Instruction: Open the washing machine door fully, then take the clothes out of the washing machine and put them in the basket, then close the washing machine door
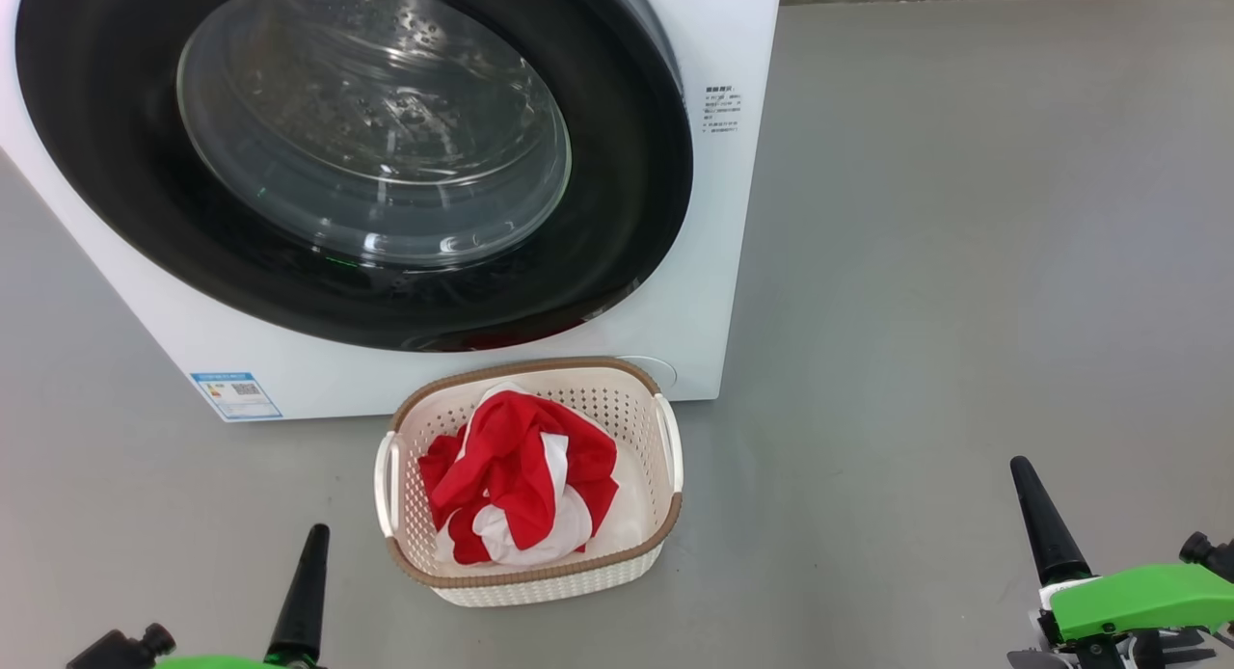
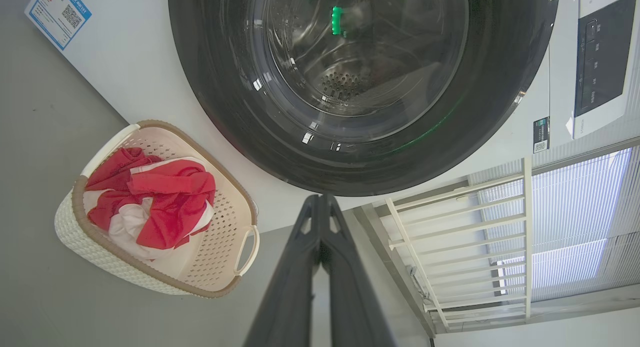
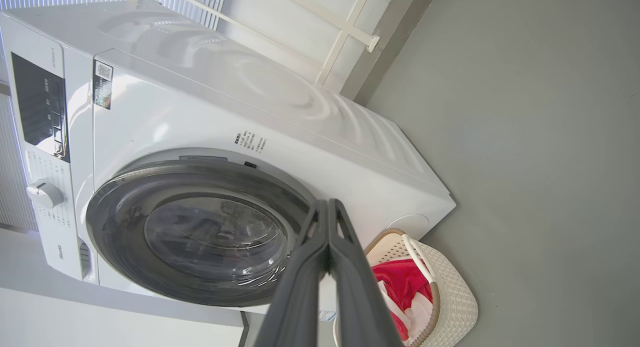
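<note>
Head view: glossy black round door (image 1: 116, 168) with bulging clear glass sits flush on the white boxy washing machine (image 1: 742, 62). Crumpled red-and-white clothes (image 1: 511, 467) lie in the perforated cream basket (image 1: 540, 580) with a brown woven-look rim, on the grey floor (image 1: 964, 264) just before the machine. Left pincer (image 1: 313, 553) near the basket, right pincer (image 1: 1030, 495) well apart; both pressed together, empty. Right wrist view adds a dial (image 3: 45, 194) and dark control panel (image 3: 37, 104). Left wrist view shows drum holes (image 2: 345, 82) through the glass.
</note>
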`<state>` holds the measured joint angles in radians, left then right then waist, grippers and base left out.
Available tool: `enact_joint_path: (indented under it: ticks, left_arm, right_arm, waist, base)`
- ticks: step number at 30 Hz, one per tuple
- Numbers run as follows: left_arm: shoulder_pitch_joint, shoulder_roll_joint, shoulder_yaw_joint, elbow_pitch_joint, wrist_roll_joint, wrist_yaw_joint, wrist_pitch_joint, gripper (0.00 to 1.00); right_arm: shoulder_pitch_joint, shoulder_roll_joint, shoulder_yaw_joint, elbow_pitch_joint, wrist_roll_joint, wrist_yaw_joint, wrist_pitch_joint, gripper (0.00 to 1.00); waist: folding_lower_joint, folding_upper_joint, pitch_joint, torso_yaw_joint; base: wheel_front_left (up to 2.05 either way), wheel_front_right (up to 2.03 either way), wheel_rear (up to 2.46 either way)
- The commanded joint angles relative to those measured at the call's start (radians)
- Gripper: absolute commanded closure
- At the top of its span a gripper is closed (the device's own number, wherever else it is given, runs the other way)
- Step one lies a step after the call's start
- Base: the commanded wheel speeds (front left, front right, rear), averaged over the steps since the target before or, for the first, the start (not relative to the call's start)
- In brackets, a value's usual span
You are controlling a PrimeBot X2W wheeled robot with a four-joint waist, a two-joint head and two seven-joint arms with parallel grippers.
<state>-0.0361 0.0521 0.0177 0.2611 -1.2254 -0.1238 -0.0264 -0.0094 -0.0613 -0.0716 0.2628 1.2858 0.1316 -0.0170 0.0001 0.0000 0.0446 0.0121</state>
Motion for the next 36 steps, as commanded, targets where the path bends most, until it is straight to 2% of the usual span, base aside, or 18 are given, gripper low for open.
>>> enact_joint_path:
  ticks: [1, 36]
  left_arm:
    - [-0.043, 0.019, 0.030, -0.022, -0.029, -0.005, 0.010, 1.00]
    - [-0.068, 0.021, 0.063, -0.017, -0.391, -0.007, 0.110, 1.00]
  right_arm:
    - [-0.053, -0.012, 0.009, -0.023, 0.024, -0.001, 0.006, 1.00]
    - [-0.094, -0.005, -0.019, -0.019, 0.326, -0.001, 0.108, 1.00]
  waist:
    - [-0.0001, 0.0000, -0.002, -0.001]
    - [-0.0001, 0.0000, -0.040, -0.012]
  base:
    - [0.00, 0.00, 0.00]
    - [0.00, 0.00, 0.00]
